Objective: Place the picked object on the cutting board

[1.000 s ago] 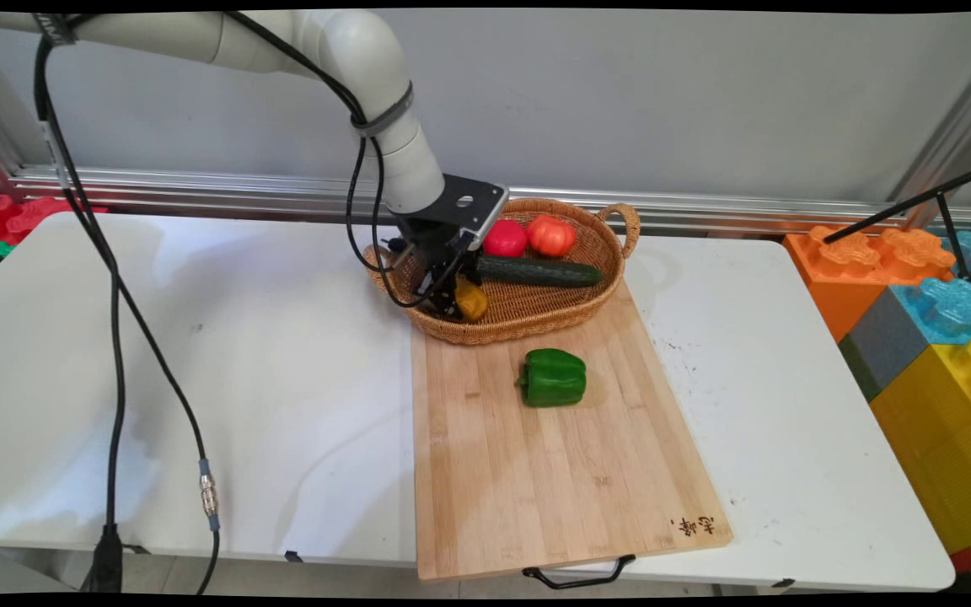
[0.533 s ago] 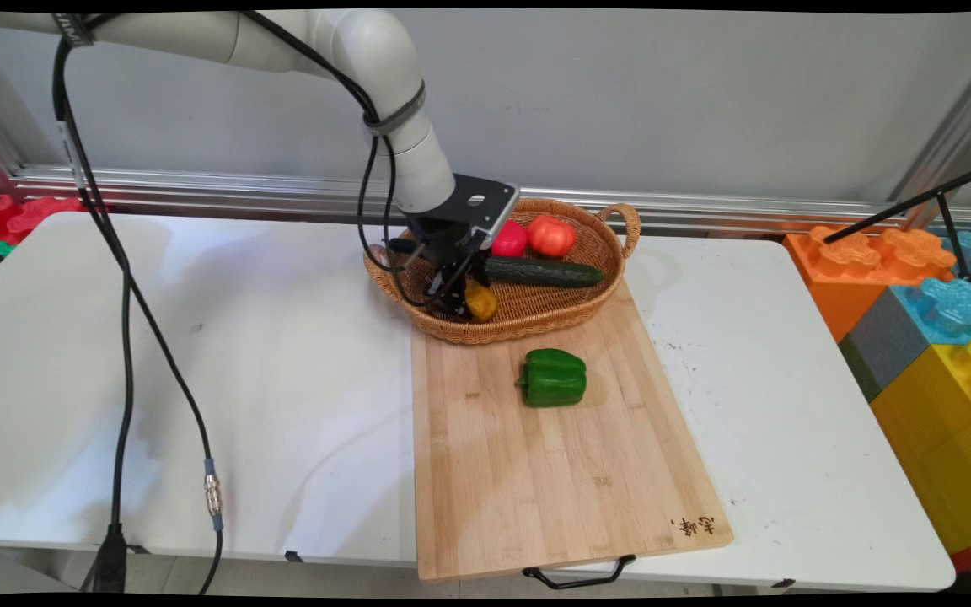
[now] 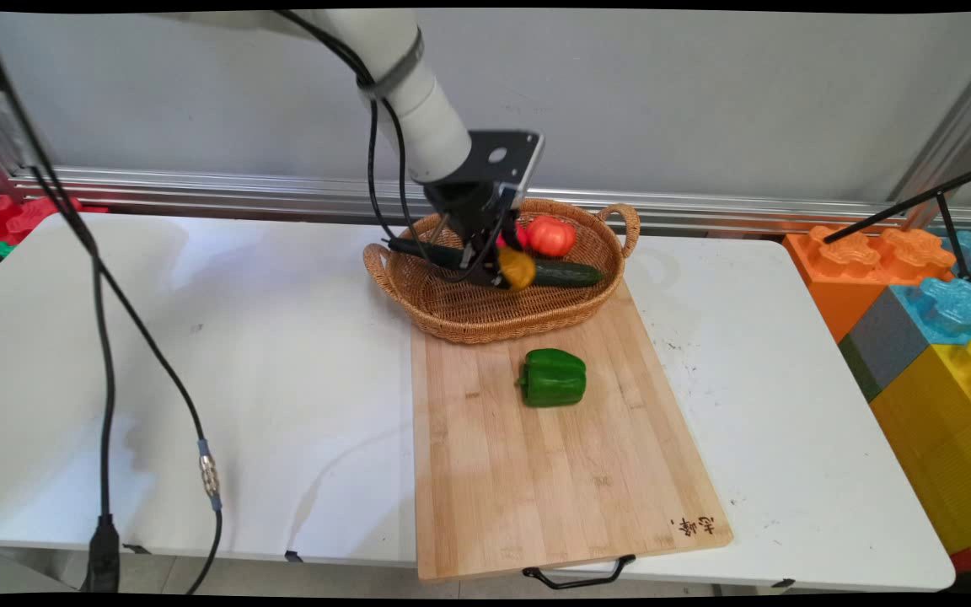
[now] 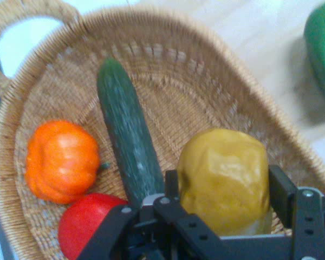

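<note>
A: What is hidden or cut off here?

B: In the main view the tool [image 3: 504,274] and its cables cover part of the cucumber [image 3: 565,272] and most of the red tomato [image 3: 522,235]. In the hand view the red tomato is cut by the tool's linkage at the bottom edge, and the green pepper [image 4: 322,51] shows only as a slice at the right edge.

A: And the tool itself?

B: It is clenched on a yellow pepper [image 4: 225,179], one finger [image 4: 279,189] pressed on each side. The yellow pepper hangs in the air above the basket [image 3: 460,316], clear of the wicker floor.

A: What lies around it?

B: In the basket, the cucumber runs lengthwise, with an orange tomato [image 3: 550,235] and the red tomato beside it near the far rim. The basket's near edge rests on the cutting board [image 3: 553,480], where the green pepper lies. The board sits on the white desk [image 3: 199,371].
</note>
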You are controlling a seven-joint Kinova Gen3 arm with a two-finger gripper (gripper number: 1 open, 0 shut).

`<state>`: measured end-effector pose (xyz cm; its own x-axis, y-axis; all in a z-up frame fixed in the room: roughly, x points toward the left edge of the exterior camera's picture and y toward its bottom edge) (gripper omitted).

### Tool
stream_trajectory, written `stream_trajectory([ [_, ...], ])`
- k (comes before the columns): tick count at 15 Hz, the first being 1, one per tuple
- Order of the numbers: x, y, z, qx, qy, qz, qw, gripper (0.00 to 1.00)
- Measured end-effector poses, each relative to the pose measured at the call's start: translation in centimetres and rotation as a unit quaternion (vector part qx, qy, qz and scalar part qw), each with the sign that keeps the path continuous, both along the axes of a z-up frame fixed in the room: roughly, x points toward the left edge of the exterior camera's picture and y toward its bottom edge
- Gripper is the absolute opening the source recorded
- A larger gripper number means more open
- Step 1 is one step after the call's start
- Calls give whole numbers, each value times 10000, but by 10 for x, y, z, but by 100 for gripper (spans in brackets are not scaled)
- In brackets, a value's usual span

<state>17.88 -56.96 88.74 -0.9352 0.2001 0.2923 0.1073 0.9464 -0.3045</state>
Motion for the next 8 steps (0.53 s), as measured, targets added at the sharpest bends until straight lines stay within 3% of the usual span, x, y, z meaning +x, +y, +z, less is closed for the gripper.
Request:
stream_trajectory([
  [5,-18,42,39,209,436,135,9987,0],
  [8,-28,78,52,637,543,216,9963,0],
])
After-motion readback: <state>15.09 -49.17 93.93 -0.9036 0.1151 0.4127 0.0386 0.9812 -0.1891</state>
